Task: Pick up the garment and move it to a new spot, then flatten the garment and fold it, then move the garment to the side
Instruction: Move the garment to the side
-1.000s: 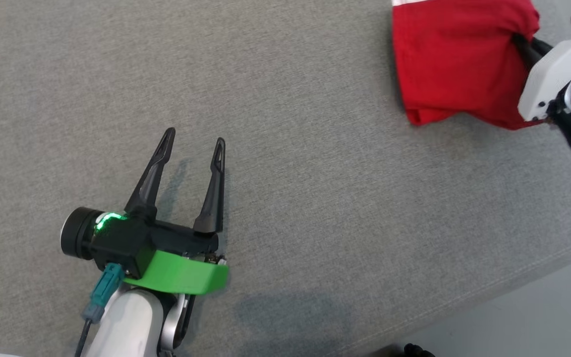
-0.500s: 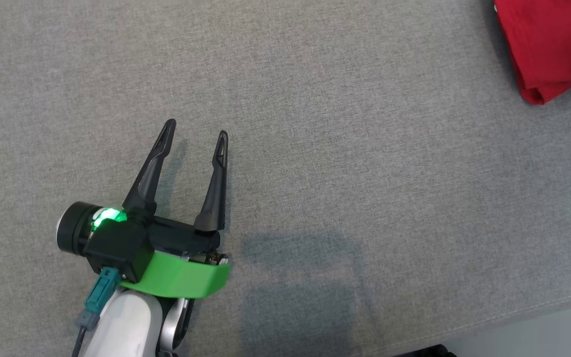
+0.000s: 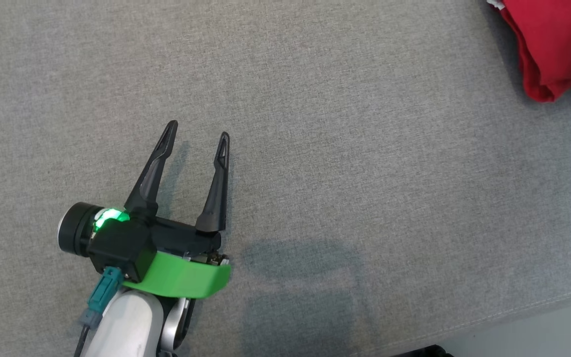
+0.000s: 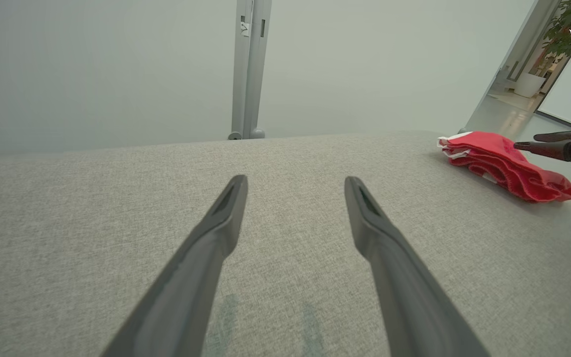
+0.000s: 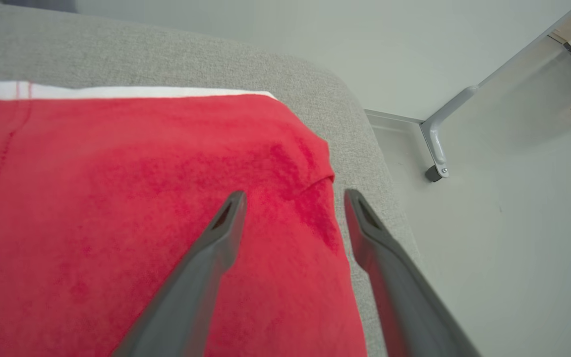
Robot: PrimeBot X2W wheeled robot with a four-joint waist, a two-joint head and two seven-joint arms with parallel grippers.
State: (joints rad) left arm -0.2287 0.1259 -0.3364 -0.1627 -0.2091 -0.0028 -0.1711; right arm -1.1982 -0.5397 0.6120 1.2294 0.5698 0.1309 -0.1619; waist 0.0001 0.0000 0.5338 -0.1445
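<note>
a second ago the right gripper (image 5: 294, 195) was pinched on the red cloth; now its two fingers stand spread apart with nothing between them. the head camera has also swung, so the garment (image 3: 553, 49) sits further into the upper right corner of that view.

nearest, at the lower left of the head view, the left gripper (image 3: 197, 130) hovers low over the grey fabric surface (image 3: 365, 148), released, its fingers splayed and empty, a green band around the wrist behind it. its shadow falls on the bare fabric just beside it.

further off, near the right end of the surface, the garment lies as a low folded bundle, red with a white edge showing on its far side. from the left wrist view the right gripper reaches in from the right with its fingers close over the top of the bundle; whether the tips touch the cloth i cannot tell. in the right wrist view the garment's right side lies near the rounded edge of the surface, with the pale floor (image 5: 488, 248) beyond.

farthest, a metal post (image 4: 248, 69) stands against the plain wall behind the surface.
</note>
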